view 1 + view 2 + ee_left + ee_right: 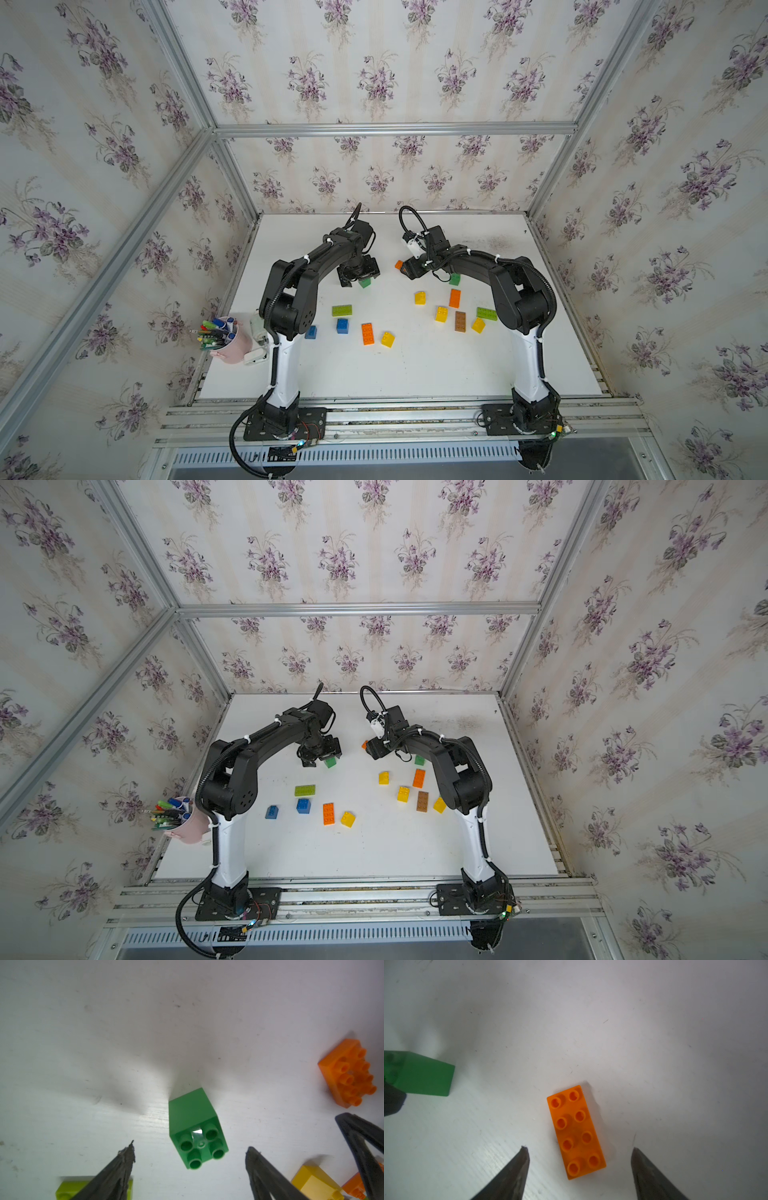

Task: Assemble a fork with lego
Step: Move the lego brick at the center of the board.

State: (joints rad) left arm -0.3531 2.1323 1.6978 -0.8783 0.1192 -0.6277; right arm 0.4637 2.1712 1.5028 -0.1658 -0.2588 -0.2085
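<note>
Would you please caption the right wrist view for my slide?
Open right tool above an eight-stud orange brick on the table; a green brick lies nearby.

White tabletop (415,374) fills the floor of the booth in both top views, and up close in the wrist views it's scuffed, dotted with small dark specks (176,1006). There's a greyish smudge (494,241) toward the back right corner. Over at the left edge stands a pink mug (237,347), crammed with coloured pens (214,332), green and blue caps fanning out to the left. Just beside it, two small white objects (255,357), too unclear to name. Purple-flowered wallpaper (374,79) all round, aluminium frame bars (395,129) at the seams, a metal rail (415,411) along the front, a slotted grille (374,455) below that.
</note>
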